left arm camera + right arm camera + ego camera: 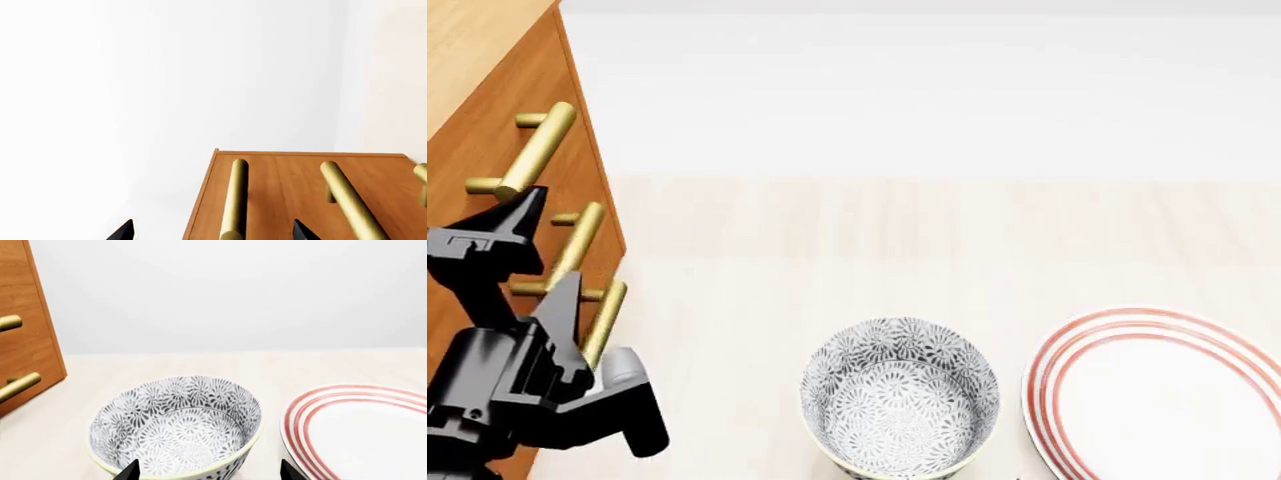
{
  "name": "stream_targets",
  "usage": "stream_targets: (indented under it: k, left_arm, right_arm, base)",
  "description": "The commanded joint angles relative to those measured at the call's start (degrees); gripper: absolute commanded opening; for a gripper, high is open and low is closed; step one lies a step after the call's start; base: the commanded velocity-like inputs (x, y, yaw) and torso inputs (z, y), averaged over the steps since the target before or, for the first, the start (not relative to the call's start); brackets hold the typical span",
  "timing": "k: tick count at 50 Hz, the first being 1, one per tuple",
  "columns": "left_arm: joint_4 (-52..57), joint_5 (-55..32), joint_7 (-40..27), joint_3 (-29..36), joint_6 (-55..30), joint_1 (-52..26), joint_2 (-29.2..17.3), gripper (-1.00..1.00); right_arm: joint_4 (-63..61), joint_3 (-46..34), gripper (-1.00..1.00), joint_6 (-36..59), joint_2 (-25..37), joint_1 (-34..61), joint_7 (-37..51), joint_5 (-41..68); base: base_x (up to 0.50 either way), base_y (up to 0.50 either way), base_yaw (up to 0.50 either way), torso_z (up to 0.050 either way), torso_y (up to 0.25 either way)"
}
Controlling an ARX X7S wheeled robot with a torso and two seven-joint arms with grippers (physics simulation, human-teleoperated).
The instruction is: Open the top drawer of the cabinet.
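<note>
- Left gripper (527, 255) reaches toward the cabinet (487, 60) front, jaws spread beside the brass handles; top drawer (481, 140) closed.
- Right gripper (207, 471) gapes over a patterned bowl (177, 427) (striped plate (360, 432) beside), on a pale floor (894, 240).

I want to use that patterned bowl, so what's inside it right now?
The bowl looks empty: only its grey floral lining shows, down to the bottom. The near inner wall is hidden behind the rim in both views.

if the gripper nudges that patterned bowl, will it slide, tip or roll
The patterned bowl stands upright with tall walls, so it would probably slide on the smooth table, though a high push might tip it. It looks glazed, likely slippery and breakable.
</note>
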Motion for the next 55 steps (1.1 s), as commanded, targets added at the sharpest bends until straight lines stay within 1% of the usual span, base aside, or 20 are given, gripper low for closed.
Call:
stream_targets:
  k: [1,17,29,38,55]
  left_arm:
    - [1.4,1.0,3.0,-2.5,-0.3,-1.8,0.1,1.0]
    - [0.9,0.5,4.0,-3.7,-0.4,-3.7,-0.8,1.0]
    - [-0.3,-2.9,4.0,-5.2,0.7,-4.7,0.3,1.0]
    - [-0.9,-5.2,5.6,-5.7,1.9,-6.3,0.6,1.0]
    - [-7.7,-8.9,4.2,-6.9,4.5,-9.2,1.9,1.0]
  right_arm:
    - [-0.2,0.9,1.0,0.0,-0.8,-0.2,-1.3,-0.7]
    - [0.2,0.4,1.0,0.0,-0.6,0.0,-1.1,-0.4]
    - [0.1,0.1,1.0,0.0,-0.4,0.0,-0.7,-0.2]
    - [0.0,-0.2,1.0,0.1,-0.2,0.0,-0.4,-0.2]
    - [0.1,-0.6,1.0,0.1,0.0,0.2,-0.2,0.2]
  base:
    - [0.0,0.0,0.0,0.0,0.0]
    - [0.0,0.0,0.0,0.0,0.0]
    - [0.0,0.0,0.0,0.0,0.0]
    - [0.0,0.0,0.0,0.0,0.0]
    - [0.0,0.0,0.0,0.0,0.0]
